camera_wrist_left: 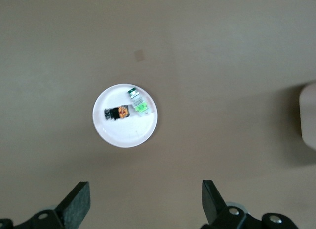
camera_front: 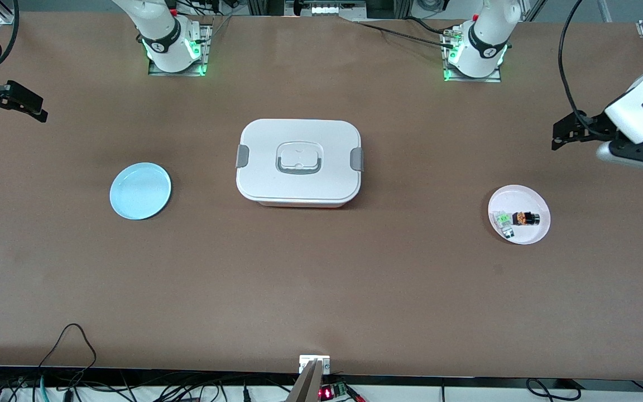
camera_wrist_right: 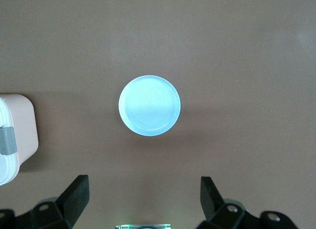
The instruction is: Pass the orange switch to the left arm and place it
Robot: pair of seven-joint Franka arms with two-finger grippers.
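Right gripper point(camera_front: 36, 109): it hangs in the air over the bare bench point(camera_front: 321, 290) at the right arm's end. Its black fingers point(camera_wrist_right: 74, 197) are spread wide. Nothing is between them.

Blue plate point(camera_front: 140, 191): it lies flat on the bench. In the right wrist view it shows out past the tips of the right gripper's fingers, well apart from them. Nothing lies on it.

Box point(camera_front: 299, 162): the big white box sits in the middle of the bench, between the two plates. Its lid is on. It has a grey latch at each end and a grey-rimmed handle dip in the lid. One corner of it shows at the edge of the right wrist view, off to the side of the right gripper's fingers.

White plate point(camera_front: 533, 234): it lies on the bench toward the left arm's end. In the left wrist view it shows out past the tips of the left gripper's fingers, well apart from them.

Orange switch point(camera_front: 525, 218): the tiny black-and-orange part lies on its side on the white plate. No fingers touch it.

Clear-and-green part point(camera_front: 503, 221): it lies on the same plate, just beside the orange switch.

Left gripper point(camera_front: 562, 134): it hangs in the air over the bench at the left arm's end. Its black fingers point(camera_wrist_left: 213, 202) are spread wide. They hold nothing.
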